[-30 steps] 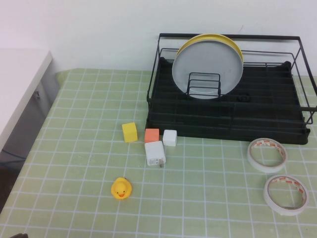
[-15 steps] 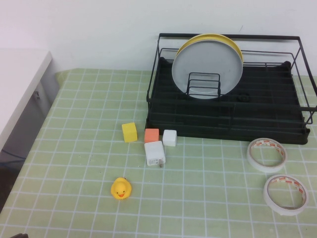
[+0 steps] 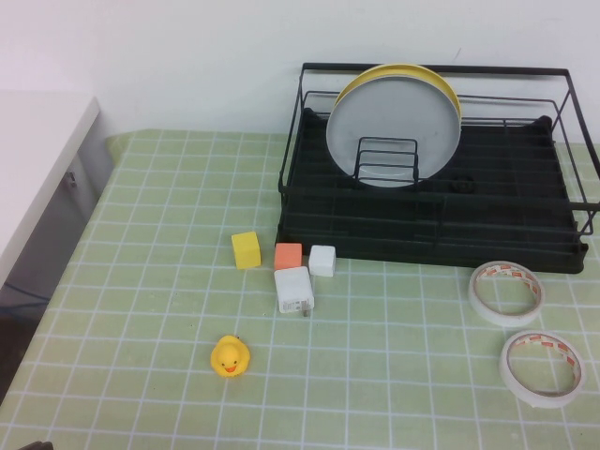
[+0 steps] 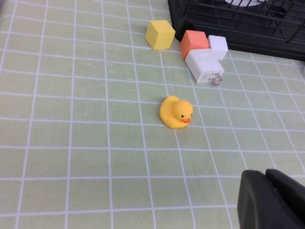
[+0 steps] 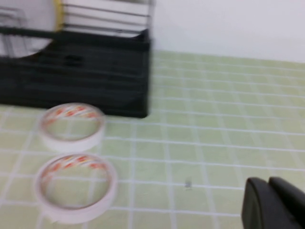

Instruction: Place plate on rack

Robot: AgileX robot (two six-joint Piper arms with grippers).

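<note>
The left gripper (image 4: 271, 198) has its fingers pressed together, holding nothing, near the rubber duck (image 4: 176, 112). The right gripper (image 5: 274, 202), likewise clenched and empty, hangs beside two tape rolls (image 5: 71, 186). The plate (image 3: 394, 131) stands upright in the rack (image 3: 431, 225), against the yellow plate (image 3: 394, 71).

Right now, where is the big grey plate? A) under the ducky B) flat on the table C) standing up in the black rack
C: the plate stands upright in the rack, in front of the yellow plate; left gripper and right gripper hang high, away.
</note>
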